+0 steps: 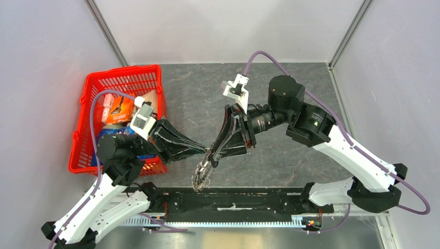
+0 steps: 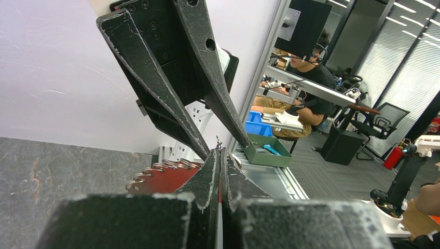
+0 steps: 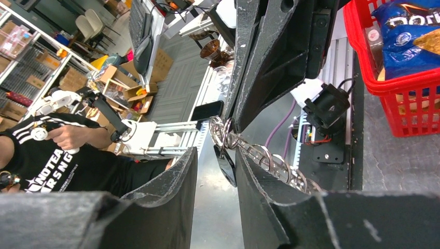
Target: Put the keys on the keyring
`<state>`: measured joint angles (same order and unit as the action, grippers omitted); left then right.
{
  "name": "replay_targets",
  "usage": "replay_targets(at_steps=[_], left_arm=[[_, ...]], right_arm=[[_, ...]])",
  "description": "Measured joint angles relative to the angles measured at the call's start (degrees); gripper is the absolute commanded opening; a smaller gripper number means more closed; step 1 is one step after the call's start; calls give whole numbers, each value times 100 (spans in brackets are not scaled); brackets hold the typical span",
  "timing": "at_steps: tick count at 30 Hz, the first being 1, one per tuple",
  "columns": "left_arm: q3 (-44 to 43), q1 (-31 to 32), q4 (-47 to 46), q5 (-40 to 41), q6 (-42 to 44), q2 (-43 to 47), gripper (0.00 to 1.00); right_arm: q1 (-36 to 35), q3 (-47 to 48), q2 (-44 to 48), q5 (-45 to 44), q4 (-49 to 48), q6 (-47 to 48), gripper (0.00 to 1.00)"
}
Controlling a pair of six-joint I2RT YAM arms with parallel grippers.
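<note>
The keyring [image 1: 201, 175] is a cluster of silvery loops on a red plate, hanging between the two grippers above the table's front rail. My left gripper [image 1: 206, 151] is shut on its red plate [image 2: 161, 176], with a red sliver showing between the closed fingers [image 2: 207, 176]. My right gripper [image 1: 211, 158] comes down from the upper right and is open. In the right wrist view a small black oblong key [image 3: 226, 166] dangles from the silvery loops [image 3: 259, 155] between my open right fingers [image 3: 176, 176], close to the right-hand one. The key's metal bit is hidden.
A red basket [image 1: 83, 129] with snack packets stands at the left, just behind the left arm; it also shows in the right wrist view [image 3: 404, 104]. The black front rail [image 1: 233, 199] runs below the grippers. Grey walls enclose the table.
</note>
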<state>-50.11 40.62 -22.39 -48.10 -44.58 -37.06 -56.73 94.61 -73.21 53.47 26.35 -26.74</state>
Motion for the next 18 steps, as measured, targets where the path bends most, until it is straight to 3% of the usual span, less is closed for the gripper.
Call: replay_targets(at_steps=[10,12,15,18], left_arm=[[-20,0,-2,0,0,-2,2],[-20,0,0,0,-2,-2,2],[-22,0,-2,0,-2,-2,2],[-33,-2,2,11,-4,-2,2]], right_arm=[[0,-199,-98,155,-365,-227,28],[0,-225,-105,179,-393,-243,22],[0,-234,-111,216,-424,-262,0],[0,-234,-109,271,-466,-258,0]])
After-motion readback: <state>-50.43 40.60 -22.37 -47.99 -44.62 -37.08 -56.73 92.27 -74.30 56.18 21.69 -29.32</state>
